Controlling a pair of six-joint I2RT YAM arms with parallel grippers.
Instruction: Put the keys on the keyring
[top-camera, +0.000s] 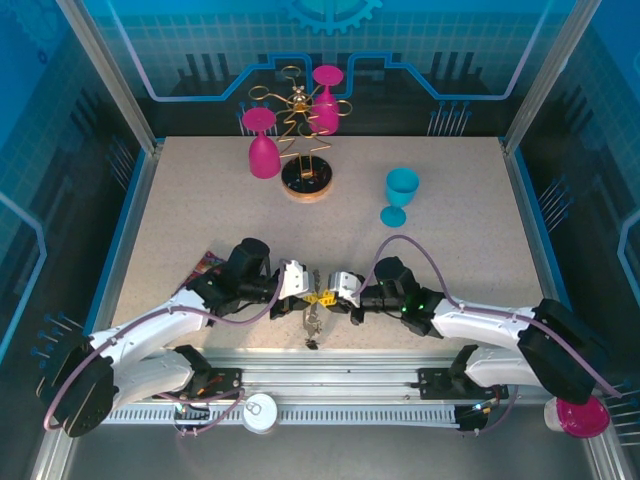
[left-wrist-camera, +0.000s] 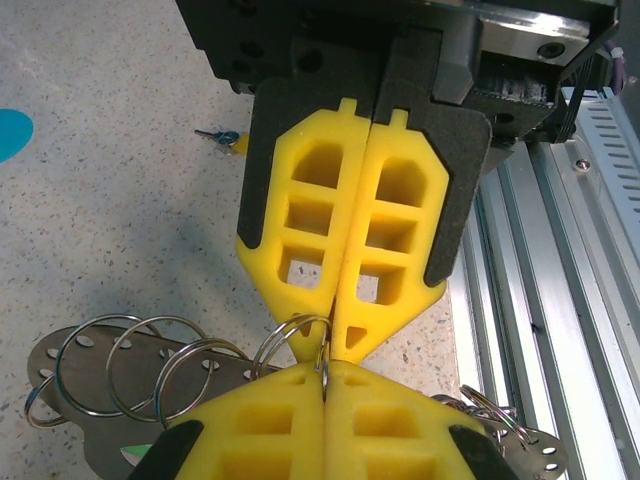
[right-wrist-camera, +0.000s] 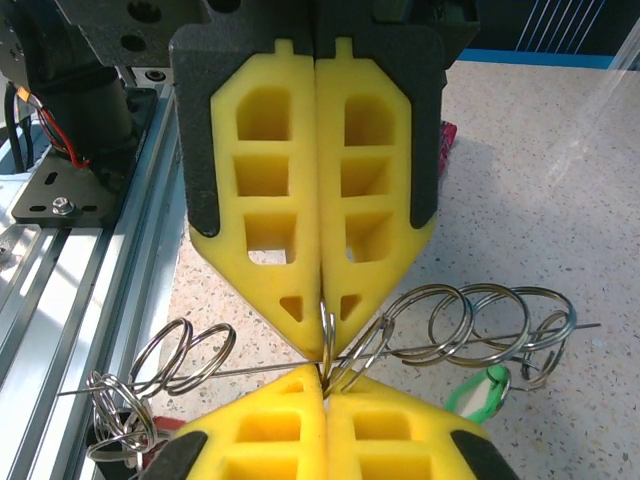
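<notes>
Speckled bench (top-camera: 450, 270), blue-walled enclosure. Left claw (left-wrist-camera: 325, 395) and right claw (right-wrist-camera: 325, 395): tip to tip, each pressed together, pinching one small ring of the keyring (right-wrist-camera: 480, 320), its long axis crosswise beneath both. Small key (left-wrist-camera: 222, 137): on bench beyond right claw, apart; right arm judged nearer.

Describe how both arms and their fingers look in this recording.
The left arm and right arm have white shells, black joints and a looping purple cable each. Their fingers are yellow, tapered pads with rectangular cut-outs, backed by black plates.
</notes>
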